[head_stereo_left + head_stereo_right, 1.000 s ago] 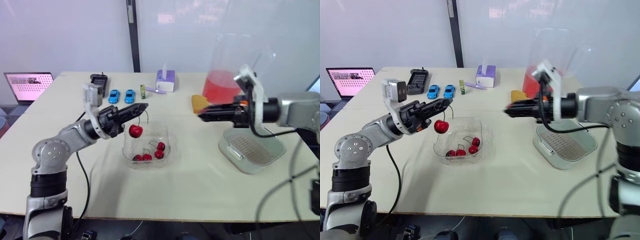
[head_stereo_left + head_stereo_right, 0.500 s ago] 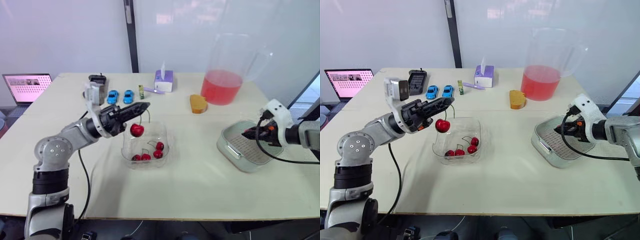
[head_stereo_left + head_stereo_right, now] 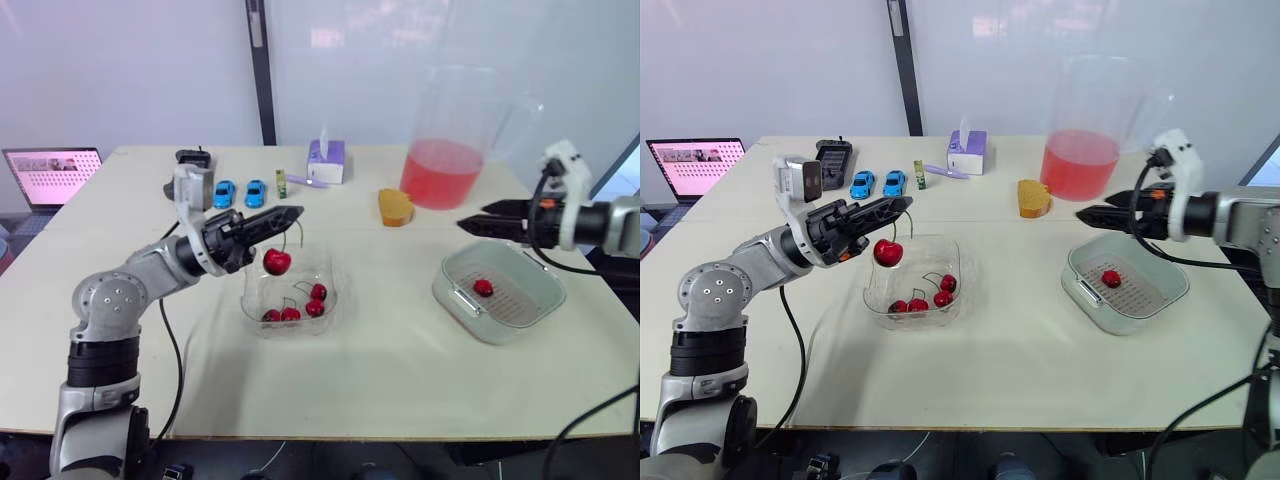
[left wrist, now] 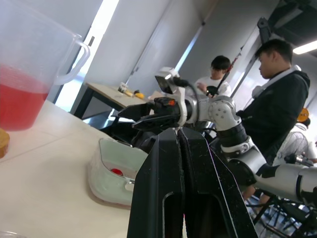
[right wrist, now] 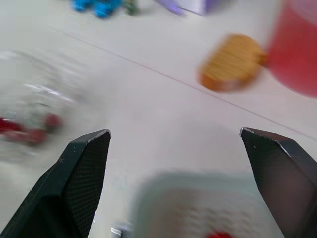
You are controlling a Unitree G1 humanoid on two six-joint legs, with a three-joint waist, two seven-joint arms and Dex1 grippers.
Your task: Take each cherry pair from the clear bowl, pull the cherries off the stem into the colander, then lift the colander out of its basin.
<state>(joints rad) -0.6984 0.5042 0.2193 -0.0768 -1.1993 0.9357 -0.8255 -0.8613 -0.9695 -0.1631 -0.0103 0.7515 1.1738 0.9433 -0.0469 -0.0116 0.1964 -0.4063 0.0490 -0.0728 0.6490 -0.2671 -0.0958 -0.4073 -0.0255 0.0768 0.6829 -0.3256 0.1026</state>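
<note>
Hanging from the left end effector (image 3: 288, 214), one cherry (image 3: 277, 262) dangles on its stem (image 3: 280, 238) just above the clear bowl (image 3: 318, 262), near the middle of the bench (image 3: 380, 380). The left wrist view shows those two fingers pressed together, so the stem is pinched between them. I judge this to be half of a pair, its partner already pulled off.

Over on the right, a single loose cherry (image 3: 483, 288) lies on the mesh of the colander (image 3: 520, 298), which sits inside its basin (image 3: 452, 300). The right end effector (image 3: 470, 216) hovers just beyond the far edge of the colander, pointing left, with its fingers spread wide and nothing between them.

As for progress, the task looks to be at an early stage. One cherry is in the colander. The one on the stem has to be carried right, or met by the right arm, and pulled free over the mesh. About four more cherries (image 3: 296, 306) sit at the bottom of the bowl, their stems showing, so probably two more pairs are left to split. Lifting the colander out of the basin is not yet begun, and it comes last.
</note>
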